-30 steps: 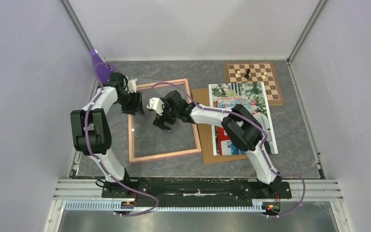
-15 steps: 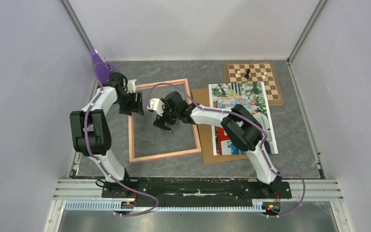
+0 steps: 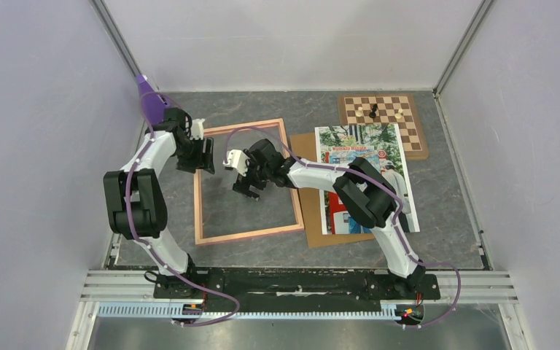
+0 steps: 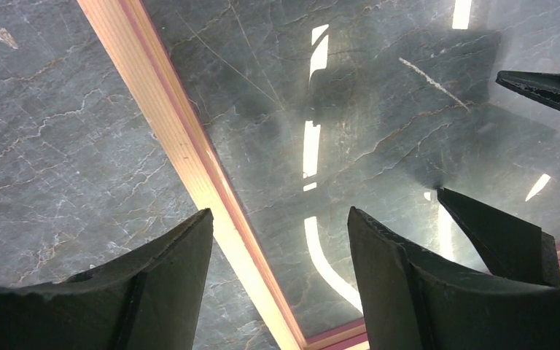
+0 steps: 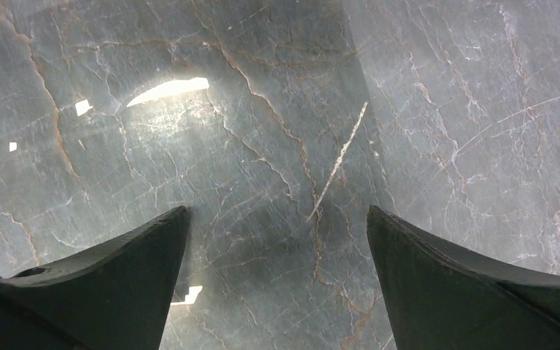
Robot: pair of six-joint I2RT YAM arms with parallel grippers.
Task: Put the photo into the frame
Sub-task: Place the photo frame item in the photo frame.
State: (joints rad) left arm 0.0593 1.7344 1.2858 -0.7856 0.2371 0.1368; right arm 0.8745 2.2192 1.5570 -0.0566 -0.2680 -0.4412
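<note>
The frame (image 3: 248, 235) lies flat at centre-left of the table, thin and pinkish, with a reflective pane inside it. In the left wrist view its left rail (image 4: 168, 131) runs diagonally between the jaws of my left gripper (image 4: 278, 213), which is open and not touching it. That left gripper (image 3: 204, 154) hovers at the frame's far-left part. My right gripper (image 3: 244, 176) hangs over the pane inside the frame. It (image 5: 277, 211) is open, with nothing between its fingers. The photo (image 3: 361, 149) lies to the right of the frame, partly hidden by my right arm.
A brown backing board (image 3: 310, 215) lies under the photo, beside the frame's right rail. A chessboard (image 3: 383, 120) with a few pieces sits at the far right. Walls enclose the table on three sides. The right gripper's fingertips (image 4: 496, 233) show in the left wrist view.
My left gripper has edged slightly toward the far side at the frame's left rail. The right gripper has drifted a little to the near right over the pane. Frame and photo have not moved.
</note>
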